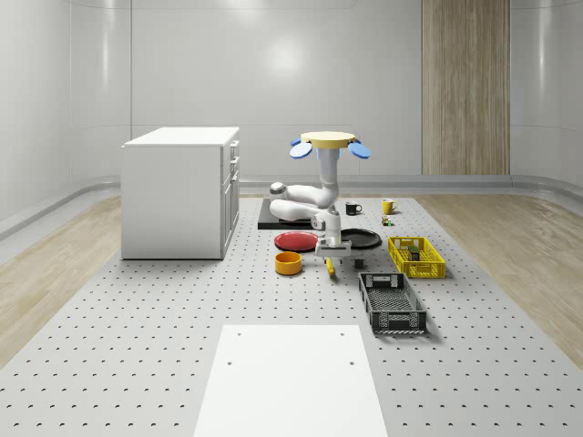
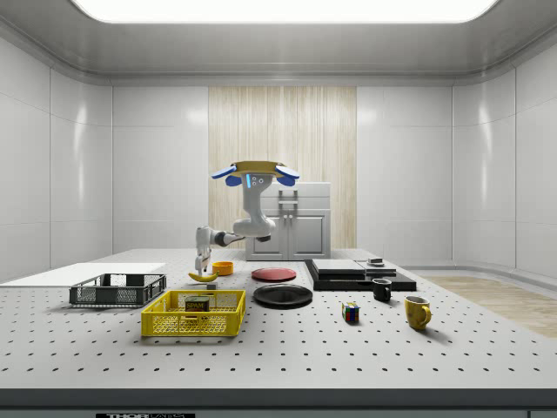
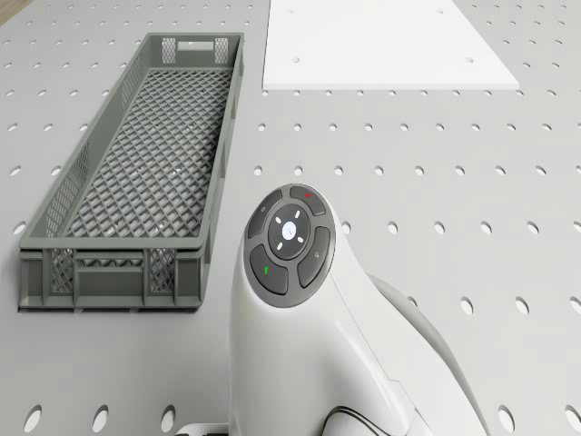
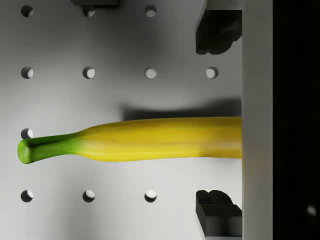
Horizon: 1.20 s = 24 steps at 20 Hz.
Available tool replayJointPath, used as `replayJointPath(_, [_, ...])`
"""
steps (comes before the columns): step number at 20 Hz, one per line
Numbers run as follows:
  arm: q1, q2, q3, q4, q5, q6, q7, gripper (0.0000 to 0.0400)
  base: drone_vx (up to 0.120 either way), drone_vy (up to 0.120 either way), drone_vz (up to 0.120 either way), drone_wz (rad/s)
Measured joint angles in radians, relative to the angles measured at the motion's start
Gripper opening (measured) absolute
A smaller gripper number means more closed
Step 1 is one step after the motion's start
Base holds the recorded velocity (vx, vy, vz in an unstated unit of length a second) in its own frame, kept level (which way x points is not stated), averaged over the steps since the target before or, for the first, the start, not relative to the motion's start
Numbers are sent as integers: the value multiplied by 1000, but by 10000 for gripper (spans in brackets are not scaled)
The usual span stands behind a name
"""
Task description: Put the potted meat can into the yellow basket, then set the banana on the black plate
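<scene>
End effector (image 4: 218, 122) over banana (image 4: 135, 140), fingers spread

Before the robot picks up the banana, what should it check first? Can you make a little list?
1. Potted meat can already in the yellow basket: ok, side view shows it inside.
2. Banana lined up under the claw: ok, in the wrist view it lies between the two fingertips.
3. Claw open wide enough: ok, a fingertip sits apart from the banana on each side.
4. Black plate free for the banana: ok, nothing lies on it.
5. Claw low enough to grip: cannot tell.
6. Drone hovering above the robot arm: ok.
</scene>
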Motion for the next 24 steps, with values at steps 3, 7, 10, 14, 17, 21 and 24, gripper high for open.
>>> replayJointPath(3, [0,0,0,0,0,0,0,400,0,-13,0,0])
replayJointPath(7, [-2,-1,-14,3,-13,6,0,400,0,-10,0,0])
replayJointPath(10, [-8,-2,-48,12,-45,18,0,400,0,0,0,0])
replayJointPath(14, [-18,-1,-99,28,-93,37,0,400,0,0,0,0])
replayJointPath(17, [-22,2,-123,36,-116,44,0,400,0,0,0,0])
replayJointPath(21, [-27,7,-148,45,-141,51,-1,380,0,0,0,0])
replayJointPath(24, [-28,10,-158,49,-151,52,-2,259,0,0,0,0])
